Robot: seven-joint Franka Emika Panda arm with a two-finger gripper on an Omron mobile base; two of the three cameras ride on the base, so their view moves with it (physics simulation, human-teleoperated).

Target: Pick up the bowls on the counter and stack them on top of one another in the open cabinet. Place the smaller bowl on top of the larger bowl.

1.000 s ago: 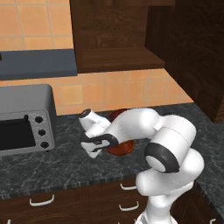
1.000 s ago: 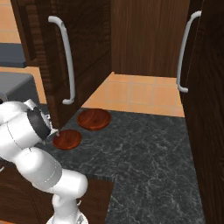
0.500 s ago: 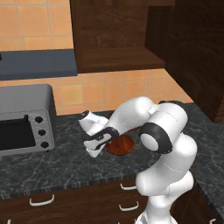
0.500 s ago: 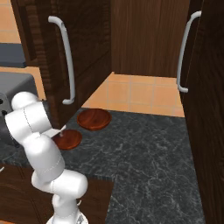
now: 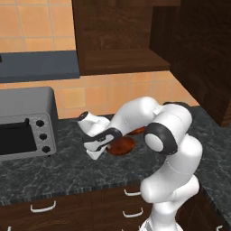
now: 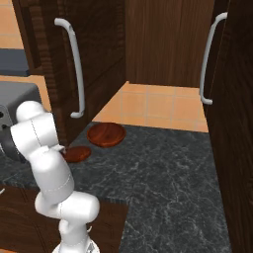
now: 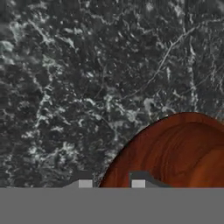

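Claw (image 7: 111, 183) pinching near rim of smaller bowl (image 5: 121, 145) beside larger bowl (image 6: 105, 134); thin edge grip likely to slip or tilt on lift toward open cabinet (image 5: 122, 40).

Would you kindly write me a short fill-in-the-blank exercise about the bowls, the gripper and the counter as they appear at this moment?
1. The larger bowl rests on the dark marbled ____.
2. The gripper has its fingertips astride the ____ of the smaller bowl.
3. In the right base view, the larger bowl lies closer to the tiled ____ than the smaller bowl does.
4. The grey toaster oven has ____ round knobs down its front.

Missing words: counter; rim; wall; three
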